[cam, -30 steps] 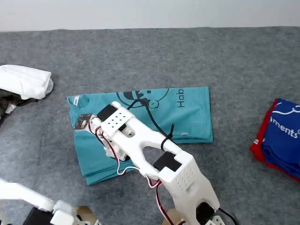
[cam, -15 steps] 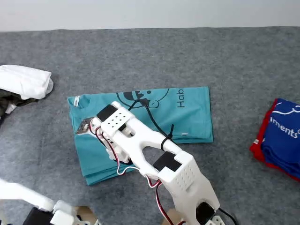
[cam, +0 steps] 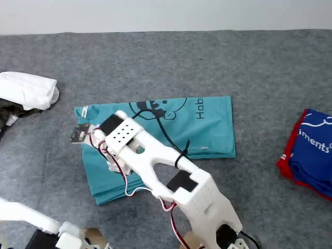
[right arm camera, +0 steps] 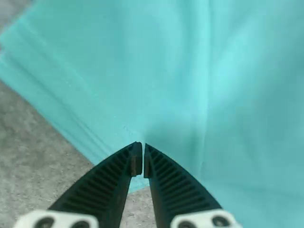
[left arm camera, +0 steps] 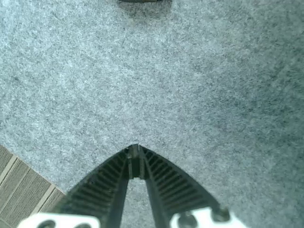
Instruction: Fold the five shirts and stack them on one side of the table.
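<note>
Print sits on two shirts, fragments only. On the teal shirt (cam: pixel 207 129), short dark lettering (cam: pixel 200 109) in its upper right part runs sideways, beside a round dark graphic (cam: pixel 155 108). The collar tag (cam: pixel 84 110) and hem label (cam: pixel 204 148) are too small to read. The blue shirt (cam: pixel 314 150), well right of the teal shirt, carries white lettering (cam: pixel 311 139), partly cut off.

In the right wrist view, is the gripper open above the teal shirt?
No, the right gripper is shut, with no gap at its tip, over the teal shirt.
</note>
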Controlling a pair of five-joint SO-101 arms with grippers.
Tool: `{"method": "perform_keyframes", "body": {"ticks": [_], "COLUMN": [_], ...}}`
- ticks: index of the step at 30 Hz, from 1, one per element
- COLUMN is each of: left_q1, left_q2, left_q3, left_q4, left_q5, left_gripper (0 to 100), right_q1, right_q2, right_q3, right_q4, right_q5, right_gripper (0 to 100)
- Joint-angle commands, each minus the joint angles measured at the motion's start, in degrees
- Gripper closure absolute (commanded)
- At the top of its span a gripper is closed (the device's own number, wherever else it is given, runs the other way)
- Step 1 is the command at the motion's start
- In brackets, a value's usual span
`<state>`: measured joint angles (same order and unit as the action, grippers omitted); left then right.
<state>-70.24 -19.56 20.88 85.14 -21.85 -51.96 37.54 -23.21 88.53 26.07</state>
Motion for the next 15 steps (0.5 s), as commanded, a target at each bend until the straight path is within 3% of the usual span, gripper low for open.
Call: {"method": "perform_keyframes", "body": {"ticks": [1,15], "left_q1": [-0.62,-0.44], "left_q2": [-1.58,-1.41], "left_q3": [-1.63,-1.63], "left_q4": [-0.62,-0.62], "left_q5": [-0.35,-0.35], "left_gripper": [100,100], "right_q1": [-0.75,-0.48], "right_q2": [0.66,0.22], "right_q3": [-2.46,-3.34], "right_q4": [0.48,8.57], "right_q5": [0.26,0.79], "right_gripper": [98.8,98.8]}}
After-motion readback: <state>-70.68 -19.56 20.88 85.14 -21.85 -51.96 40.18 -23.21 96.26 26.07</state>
